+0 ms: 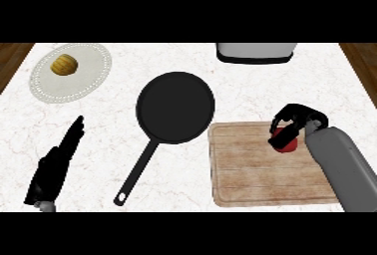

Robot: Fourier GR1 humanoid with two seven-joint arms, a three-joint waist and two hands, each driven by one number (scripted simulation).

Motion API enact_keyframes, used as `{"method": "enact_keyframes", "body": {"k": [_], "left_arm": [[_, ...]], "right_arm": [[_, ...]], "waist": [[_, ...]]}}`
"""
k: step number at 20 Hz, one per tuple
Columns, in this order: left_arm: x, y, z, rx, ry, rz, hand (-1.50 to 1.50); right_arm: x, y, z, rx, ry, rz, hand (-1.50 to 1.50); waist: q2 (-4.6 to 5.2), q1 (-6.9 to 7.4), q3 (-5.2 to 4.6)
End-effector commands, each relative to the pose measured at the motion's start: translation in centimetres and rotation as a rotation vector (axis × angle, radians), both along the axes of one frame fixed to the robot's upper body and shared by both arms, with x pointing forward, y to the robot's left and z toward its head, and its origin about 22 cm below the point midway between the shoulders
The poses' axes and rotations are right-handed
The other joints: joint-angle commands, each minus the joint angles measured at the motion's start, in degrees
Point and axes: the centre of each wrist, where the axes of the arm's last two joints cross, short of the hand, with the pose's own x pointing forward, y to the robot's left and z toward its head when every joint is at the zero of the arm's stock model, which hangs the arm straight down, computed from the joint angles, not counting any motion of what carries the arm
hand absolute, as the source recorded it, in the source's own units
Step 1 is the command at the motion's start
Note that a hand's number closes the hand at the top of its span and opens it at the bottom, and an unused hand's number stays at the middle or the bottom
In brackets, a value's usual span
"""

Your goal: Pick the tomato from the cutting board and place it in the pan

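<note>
At right of frame, the right hand (293, 121) curls round the red tomato (287, 143) over the wooden cutting board (250, 169). The black round pan (175, 107) sits centre (handle toward lower left). The left hand (57, 162) rests with fingers straight at lower left.

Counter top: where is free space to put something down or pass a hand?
Bare counter lies between the pan and the grey appliance, and between the pan's handle and the left hand. The cutting board's lower half is free. Its upper right is crowded by the right hand curled round the tomato.

wooden cutting board (250, 174), matt black pan (175, 107)
</note>
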Motion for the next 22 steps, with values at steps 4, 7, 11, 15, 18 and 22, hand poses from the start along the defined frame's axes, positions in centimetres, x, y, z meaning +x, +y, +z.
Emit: {"method": "enact_keyframes", "body": {"k": [4,7,11,15,18,22], "left_arm": [[-0.2,0.3,-0.4,0.013,-0.005,0.012,0.00],[-1.3,0.8,-0.6,0.008,0.006,0.017,0.00],[-0.6,-1.4,-0.4,-0.007,0.000,0.030,0.00],[-0.3,-1.0,-0.7,0.018,0.012,0.022,0.00],[-0.2,0.1,0.2,0.005,-0.001,0.004,0.00],[-1.3,-1.2,-0.2,0.002,-0.020,-0.005,0.00]], "right_arm": [[-4.0,2.6,-2.3,-0.057,-0.069,-0.111,1.50],[-6.5,6.7,-2.3,-0.129,-0.178,-0.210,1.50],[-10.0,6.8,-2.3,-0.239,-0.341,-0.210,1.50],[-10.0,7.4,2.4,-0.332,-0.625,-0.230,1.50],[-10.0,7.7,5.2,-0.388,-0.902,-0.139,1.50],[-10.5,10.4,7.3,-0.373,-1.104,-0.073,1.50]], "waist": [[0.08,-0.95,0.37],[-0.51,-1.77,0.29],[-0.11,-1.32,0.39],[-0.17,-1.47,0.36],[-0.29,-1.17,0.36],[0.06,0.17,0.41]]}}
